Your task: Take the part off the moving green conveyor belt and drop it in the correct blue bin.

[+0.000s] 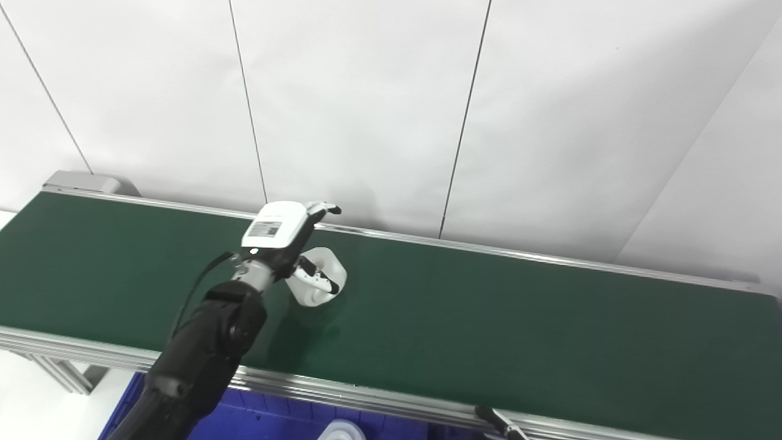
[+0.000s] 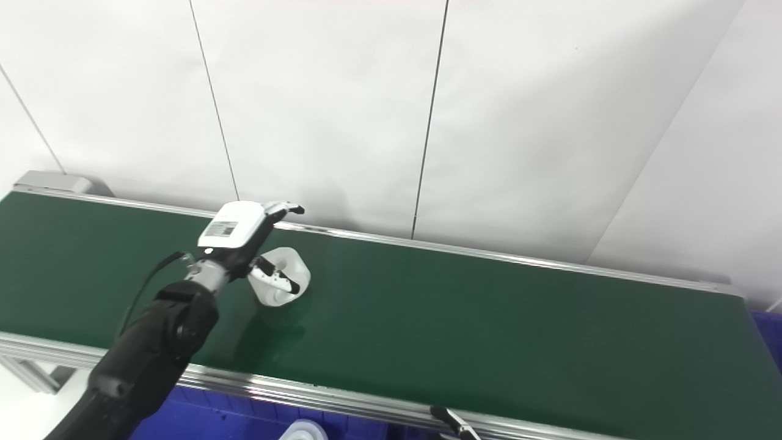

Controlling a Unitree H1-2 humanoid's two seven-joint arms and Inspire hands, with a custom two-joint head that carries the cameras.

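Nearest, below the left hand's [image 1: 286, 235] arm: a blue bin [image 1: 263, 421] under the belt's near rail [image 1: 366, 397], with something white [image 1: 339, 431] just showing inside. To the right along that rail, a dark sliver of the right hand [image 1: 498, 421]; cannot tell whether spread or closed.

At the left hand: thumb [image 1: 317, 275] lying across the white part [image 1: 321, 278], other fingers [image 1: 324, 209] stretched out beyond it toward the far rail, open and not wrapped around it. Part resting on the belt [image 1: 489, 318], right under the palm.

Looks like hollow moulded plastic: probably light, stiff, smooth and somewhat slippery, unlikely to break in a drop. Best taken across the rounded body, thumb against fingers, squeezed firmly.

Beyond the hand: far rail [image 1: 550, 260] close behind the fingertips, then wall [image 1: 366, 110], so little room that way. Right of the hand: long bare belt, plenty of room. Clearest path up and back over the near rail.
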